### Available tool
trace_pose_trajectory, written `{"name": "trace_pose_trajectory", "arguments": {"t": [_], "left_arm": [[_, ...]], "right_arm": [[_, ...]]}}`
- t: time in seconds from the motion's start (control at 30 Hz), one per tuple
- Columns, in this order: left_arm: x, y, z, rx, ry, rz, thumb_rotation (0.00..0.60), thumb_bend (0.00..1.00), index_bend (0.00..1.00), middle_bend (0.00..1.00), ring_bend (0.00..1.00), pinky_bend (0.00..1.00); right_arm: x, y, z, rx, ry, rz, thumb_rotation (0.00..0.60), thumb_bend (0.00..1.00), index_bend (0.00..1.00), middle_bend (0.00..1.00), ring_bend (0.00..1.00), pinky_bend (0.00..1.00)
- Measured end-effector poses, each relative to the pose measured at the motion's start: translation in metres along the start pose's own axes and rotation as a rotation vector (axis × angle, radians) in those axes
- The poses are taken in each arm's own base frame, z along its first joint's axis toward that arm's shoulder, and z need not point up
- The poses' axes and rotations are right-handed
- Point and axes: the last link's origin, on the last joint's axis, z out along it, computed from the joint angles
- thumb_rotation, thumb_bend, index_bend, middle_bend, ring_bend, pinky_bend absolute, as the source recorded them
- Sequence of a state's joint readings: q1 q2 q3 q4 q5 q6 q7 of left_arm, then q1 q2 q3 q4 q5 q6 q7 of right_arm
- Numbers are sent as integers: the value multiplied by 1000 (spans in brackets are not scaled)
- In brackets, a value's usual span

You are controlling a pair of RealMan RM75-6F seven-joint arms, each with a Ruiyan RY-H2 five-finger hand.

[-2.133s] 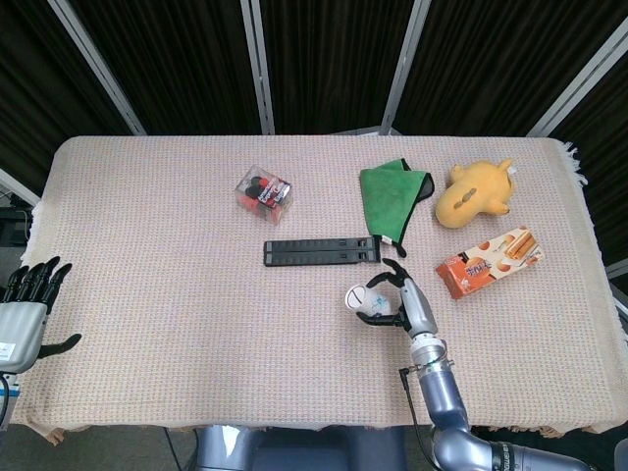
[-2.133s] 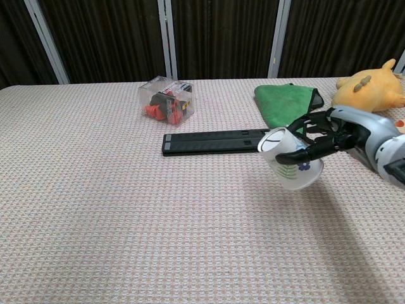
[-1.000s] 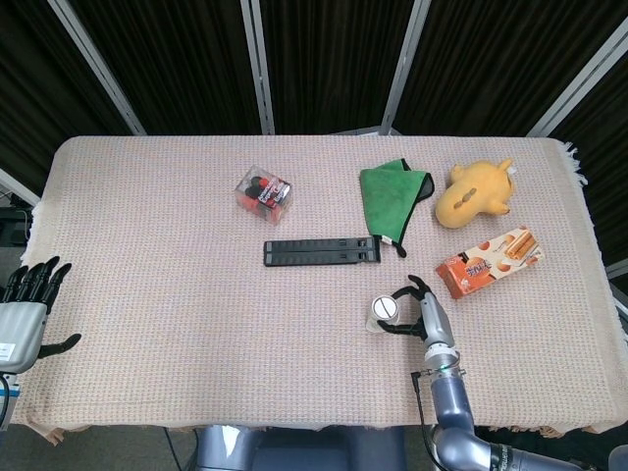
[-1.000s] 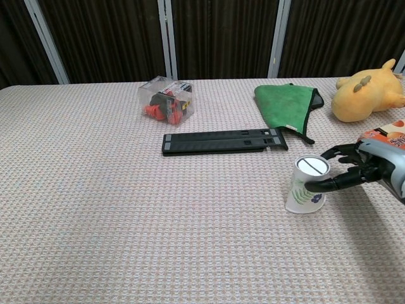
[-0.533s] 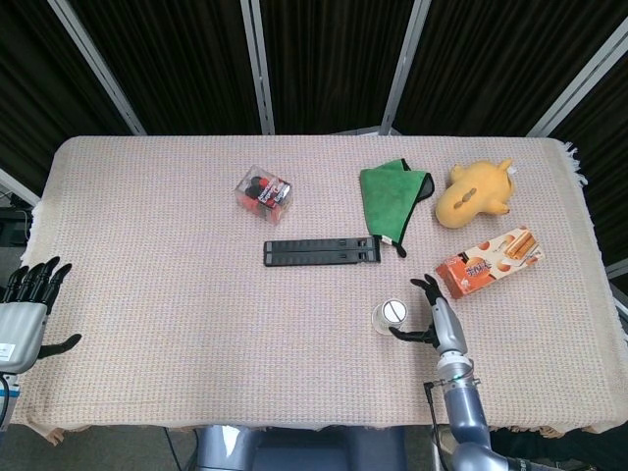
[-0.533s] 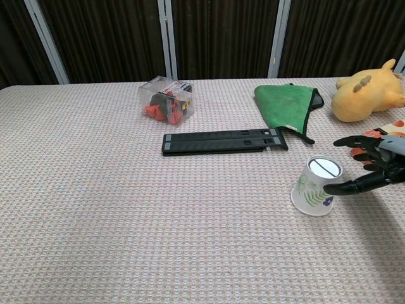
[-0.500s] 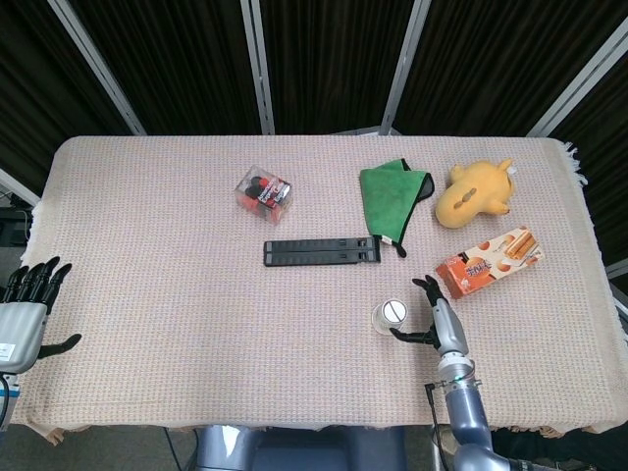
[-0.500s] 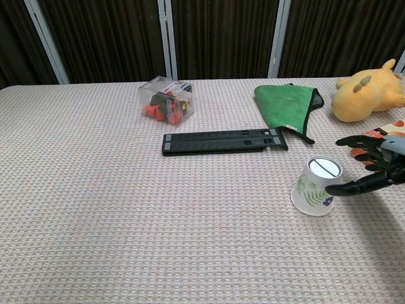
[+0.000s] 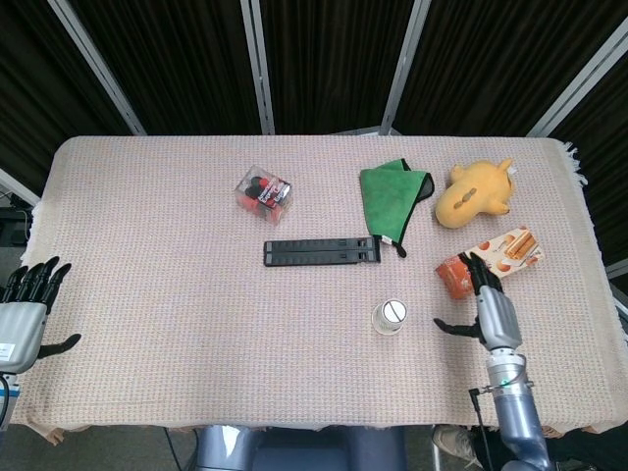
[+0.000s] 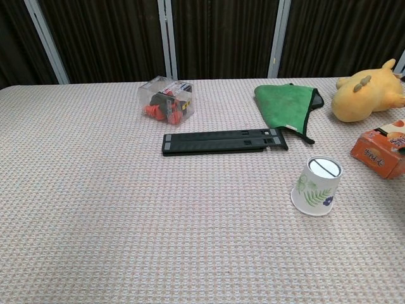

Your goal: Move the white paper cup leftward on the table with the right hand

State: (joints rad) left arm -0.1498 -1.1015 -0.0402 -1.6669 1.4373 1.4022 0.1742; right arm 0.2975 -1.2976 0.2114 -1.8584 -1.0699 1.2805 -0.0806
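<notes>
The white paper cup [image 9: 390, 317] [image 10: 316, 186] with a leaf print stands upside down on the tablecloth, in front of the black strip. My right hand [image 9: 491, 306] is open, fingers spread, a short way to the right of the cup and not touching it; the chest view does not show it. My left hand [image 9: 22, 309] hangs open off the table's left front corner, holding nothing.
A black power strip [image 9: 322, 252] lies behind the cup. Behind it are a clear box of red items [image 9: 264, 190], a green cloth [image 9: 393, 194] and a yellow plush toy [image 9: 475, 193]. An orange snack box [image 9: 488, 261] sits just behind my right hand.
My right hand set the cup down upside down on its rim, let go, and drew back to the right, out of the chest view. The cup stays where it was left.
</notes>
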Motion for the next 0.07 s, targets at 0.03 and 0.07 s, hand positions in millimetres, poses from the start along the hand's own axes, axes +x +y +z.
{"name": "trace_pose_trajectory", "arguments": {"t": [0.03, 0.07], "left_arm": [[0, 0, 0, 1, 1, 0, 600, 0, 0, 0, 0, 0], [0, 0, 0, 2, 1, 1, 600, 0, 0, 0, 0, 0]], "right_arm": [[8, 3, -2, 13, 14, -32, 600, 111, 27, 0, 0, 0], [16, 8, -4, 28, 32, -76, 600, 107, 38, 0, 0, 0]]}}
